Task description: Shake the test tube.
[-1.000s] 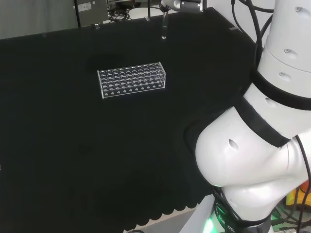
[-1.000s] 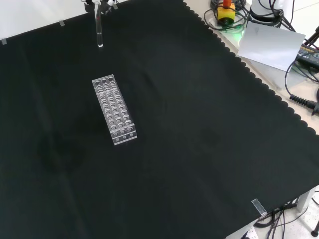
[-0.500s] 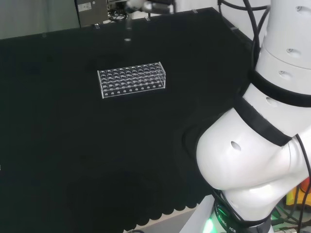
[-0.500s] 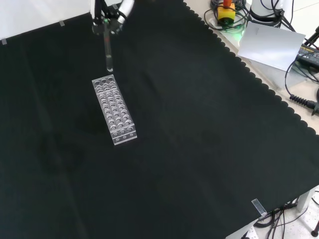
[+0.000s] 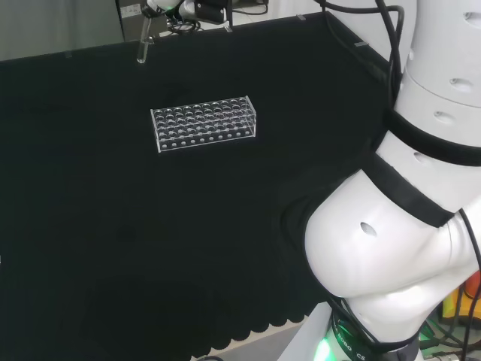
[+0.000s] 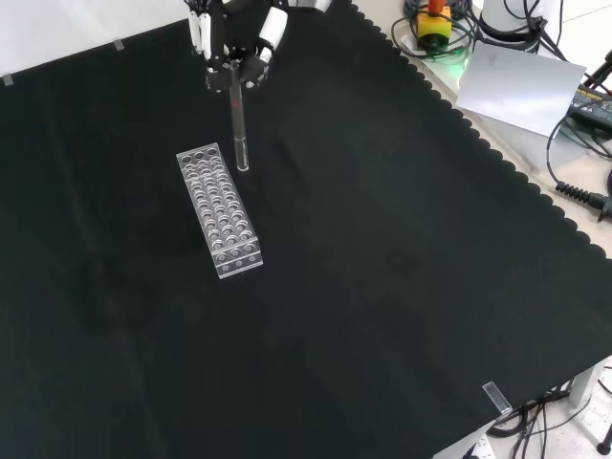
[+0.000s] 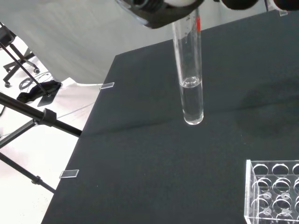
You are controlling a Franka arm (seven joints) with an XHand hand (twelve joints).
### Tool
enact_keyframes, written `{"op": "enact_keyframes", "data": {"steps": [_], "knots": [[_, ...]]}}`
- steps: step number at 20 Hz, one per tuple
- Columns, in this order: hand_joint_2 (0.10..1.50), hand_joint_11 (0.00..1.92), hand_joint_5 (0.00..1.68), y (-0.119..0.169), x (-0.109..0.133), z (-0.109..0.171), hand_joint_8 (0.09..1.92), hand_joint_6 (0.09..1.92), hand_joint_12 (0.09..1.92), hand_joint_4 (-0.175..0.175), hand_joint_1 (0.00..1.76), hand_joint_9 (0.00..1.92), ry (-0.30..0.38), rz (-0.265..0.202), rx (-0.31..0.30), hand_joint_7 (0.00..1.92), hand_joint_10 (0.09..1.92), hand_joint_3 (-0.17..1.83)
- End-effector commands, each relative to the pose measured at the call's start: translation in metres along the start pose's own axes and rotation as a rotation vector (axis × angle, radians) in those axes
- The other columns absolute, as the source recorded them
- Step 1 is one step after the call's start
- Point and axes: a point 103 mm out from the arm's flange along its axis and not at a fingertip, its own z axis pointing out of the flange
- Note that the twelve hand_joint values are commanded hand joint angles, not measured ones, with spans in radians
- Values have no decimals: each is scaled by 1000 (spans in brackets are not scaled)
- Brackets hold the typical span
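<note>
1. Since a second ago the robot hand (image 6: pixel 234 43) has swung sideways with the thin clear glass test tube (image 6: pixel 238 124). In the front view the tube was up and to the left of the clear plastic tube rack (image 6: pixel 218 209), and now it hangs just to the right of the rack's far end. In the head view the tube (image 5: pixel 142 45) has gone from above the rack's right end to above and left of the rack (image 5: pixel 204 123).

2. The robot hand has its fingers pinched round the top of the test tube, and the tube hangs down nearly straight. The tube is up in the air, not in the rack and not touching the black cloth on the bench (image 6: pixel 382 249).

3. The wrist view shows a little clear liquid (image 7: pixel 192 101) at the bottom of the tube (image 7: pixel 188 70), with lots of empty tube above it.

4. I think the shaking is at the end of a swing. To do it well, the swings should be short and quick, so the liquid mixes but does not jump out of the top.

5. The tube's bottom should stay higher than the rack, so that it does not knock it.

6. Counting: one robot hand, one test tube, one rack. The rack has many round holes, and I can see no tube standing in any of them.
</note>
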Motion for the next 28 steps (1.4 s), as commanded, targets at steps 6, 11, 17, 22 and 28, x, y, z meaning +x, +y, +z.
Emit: {"op": "enact_keyframes", "data": {"steps": [6,11,17,22,28], "knots": [[1024,1213,1497,-15,-76,-15,321,98,930,-175,1235,1672,-110,164,-4,1791,359,-175],[1024,1213,1498,-31,-131,-29,320,96,930,-175,1235,1672,-171,296,-13,1791,358,-175],[1024,1213,1500,-46,-181,-51,320,93,930,-175,1235,1672,-224,424,-37,1792,358,-175],[1024,1213,1501,-47,-189,-62,319,90,930,-175,1235,1672,-274,431,-47,1792,358,-175],[1024,1213,1502,-32,-164,-49,318,87,930,-175,1235,1673,-248,367,-32,1792,358,-175]]}}
